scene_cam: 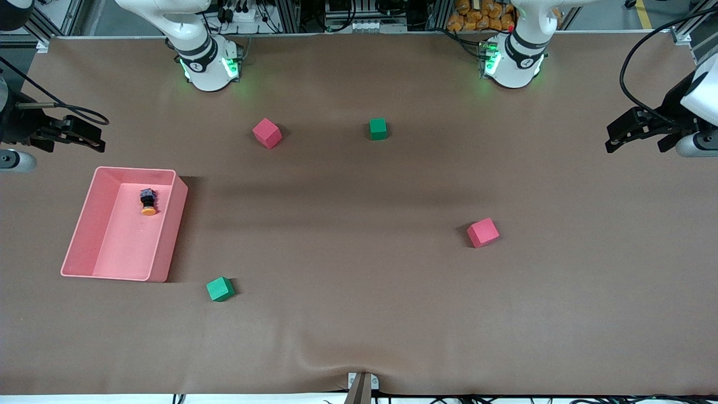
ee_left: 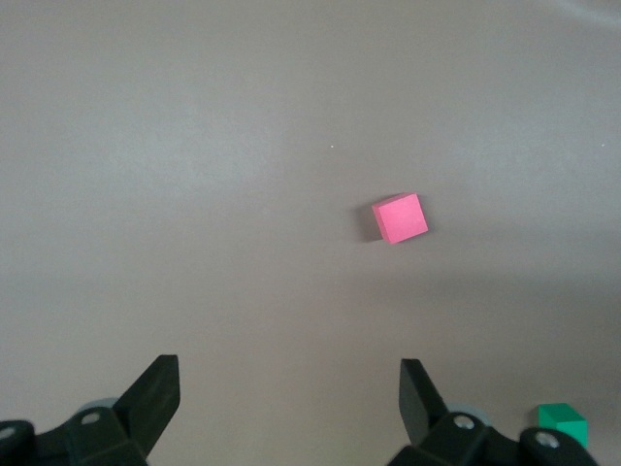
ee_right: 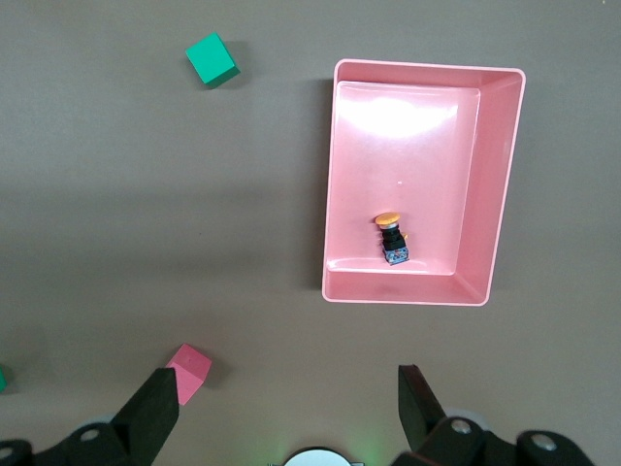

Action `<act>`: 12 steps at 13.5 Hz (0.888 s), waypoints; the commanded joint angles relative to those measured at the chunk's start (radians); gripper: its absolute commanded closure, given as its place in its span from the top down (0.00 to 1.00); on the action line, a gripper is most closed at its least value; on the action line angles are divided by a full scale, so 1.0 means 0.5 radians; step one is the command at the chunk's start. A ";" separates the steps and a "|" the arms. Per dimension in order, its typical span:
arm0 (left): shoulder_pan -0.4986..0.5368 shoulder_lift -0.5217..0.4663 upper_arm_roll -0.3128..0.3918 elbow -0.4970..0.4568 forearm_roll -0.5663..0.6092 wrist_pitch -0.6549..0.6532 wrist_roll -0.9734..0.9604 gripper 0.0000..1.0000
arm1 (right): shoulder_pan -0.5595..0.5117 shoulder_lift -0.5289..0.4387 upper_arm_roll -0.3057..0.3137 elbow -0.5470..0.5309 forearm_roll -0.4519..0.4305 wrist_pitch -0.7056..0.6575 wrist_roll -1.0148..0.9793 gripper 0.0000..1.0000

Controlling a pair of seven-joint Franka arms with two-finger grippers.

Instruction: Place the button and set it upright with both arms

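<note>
Even overhead light is falling softly, the cubes and pink bin [scene_cam: 168,247] are casting short shadows, glare is whitening the bin's floor below the right gripper [ee_right: 281,408], and green base lights are glowing sharply.

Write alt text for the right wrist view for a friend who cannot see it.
A tiny orange-capped push-button lies on its side in a shallow pink plastic tray on a brown table. The right pincer hangs open above, with a green foam cube beside the tray.

Orange-capped button [scene_cam: 148,202], on its side, in pink tray [scene_cam: 84,221]
</note>
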 commanded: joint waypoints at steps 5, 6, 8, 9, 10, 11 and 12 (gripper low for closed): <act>0.012 0.005 -0.008 0.016 -0.032 0.002 0.041 1.00 | -0.013 0.031 -0.009 0.042 -0.018 -0.059 0.006 1.00; 0.012 0.005 -0.008 0.016 -0.032 0.002 0.041 1.00 | -0.013 0.037 -0.009 0.042 -0.018 -0.081 0.006 1.00; 0.018 0.005 -0.008 0.013 -0.035 0.002 0.041 1.00 | -0.019 0.043 -0.012 0.039 -0.018 -0.154 0.006 1.00; 0.021 0.005 -0.005 0.016 -0.035 0.002 0.041 1.00 | -0.043 0.046 -0.015 0.036 -0.018 -0.161 0.003 1.00; 0.022 0.005 -0.005 0.013 -0.035 0.002 0.041 1.00 | -0.077 0.046 -0.015 0.018 -0.015 -0.155 -0.003 1.00; 0.022 0.005 -0.002 0.013 -0.035 0.002 0.041 1.00 | -0.110 0.049 -0.015 0.015 -0.015 -0.161 -0.003 1.00; 0.018 0.005 -0.002 0.004 -0.035 0.002 0.038 1.00 | -0.135 0.049 -0.015 -0.022 -0.015 -0.161 -0.003 1.00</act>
